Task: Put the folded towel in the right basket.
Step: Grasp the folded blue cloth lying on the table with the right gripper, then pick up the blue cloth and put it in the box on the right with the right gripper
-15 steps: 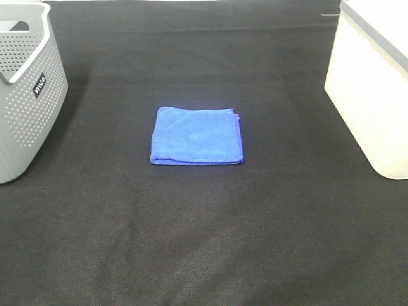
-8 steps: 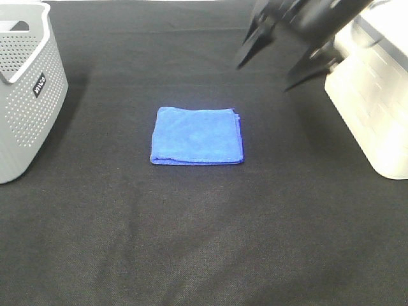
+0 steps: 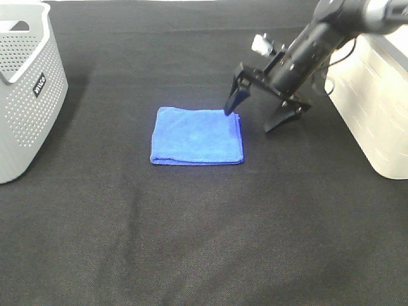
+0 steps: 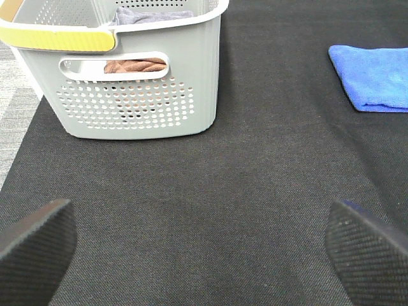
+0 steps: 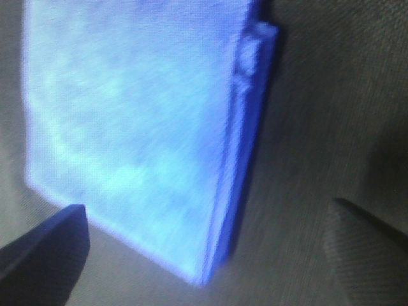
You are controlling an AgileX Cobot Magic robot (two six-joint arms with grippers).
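Now we see the folded towel (image 3: 197,136), bright blue, lying flat on the black table (image 3: 191,242) near the middle, well apart from both baskets. The right basket (image 3: 376,95), pale cream with a grey rim, stands at the table's right edge; we cannot see inside it. The left basket (image 3: 25,89), grey and perforated, stands at the far left edge.

From high up, the right gripper (image 3: 248,122) hangs low at the towel's far right corner, on an arm that slants in from above the right basket. Its jaws are spread wide and hold nothing. One fingertip (image 3: 229,109) is at the corner of the towel, though we cannot tell whether it presses on the cloth. The other is over bare table just beside the towel's right edge. The right wrist view is blurred, yet it shows the towel's layered edge running between the two dark tips, with most of the cloth toward one of them.

The left gripper (image 4: 204,255) shows only in its own wrist view. Its jaws are likewise wide apart and empty over bare black table, with the left basket close ahead. In that basket we make out a brownish cloth through the handle slot and a grey one above the rim.
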